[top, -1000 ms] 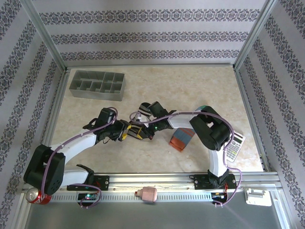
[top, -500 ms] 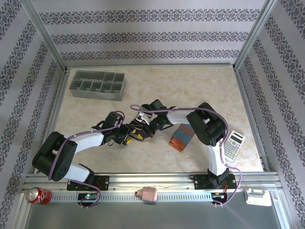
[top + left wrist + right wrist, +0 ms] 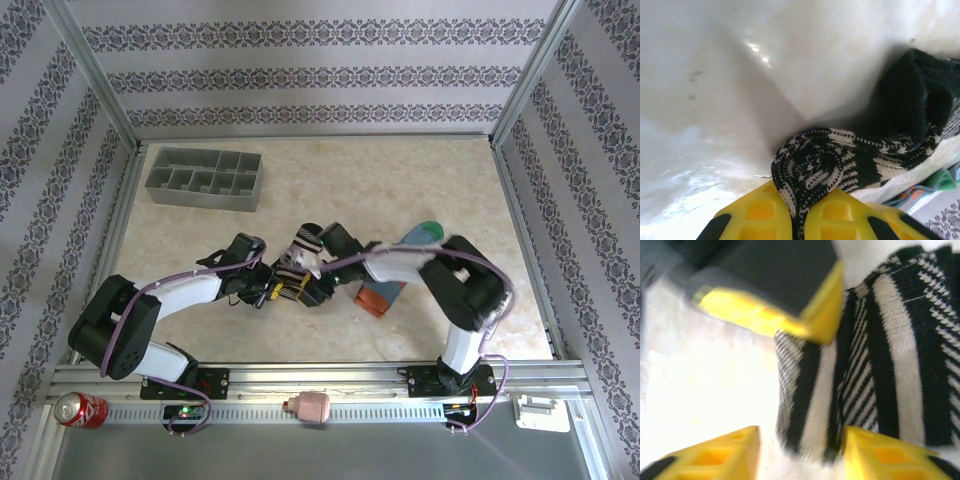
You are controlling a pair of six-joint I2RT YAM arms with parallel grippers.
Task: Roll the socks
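Closest to me, my left gripper (image 3: 800,212) is squeezed shut on one end of the black sock (image 3: 850,160). The cloth curls up in a little swirl right at my yellow fingers (image 3: 760,215).

Just past it is my right gripper (image 3: 800,450). Its fingers stand apart and pinch nothing. The stripy end of the sock lies between them, close to one finger.

I think I am at the start of rolling this sock. Next I should turn the pinched end over and over. My right gripper should press the roll so it does not come loose.

Farther right, the blue-grey sock (image 3: 383,292) lies flat beside the black one, not rolled yet.
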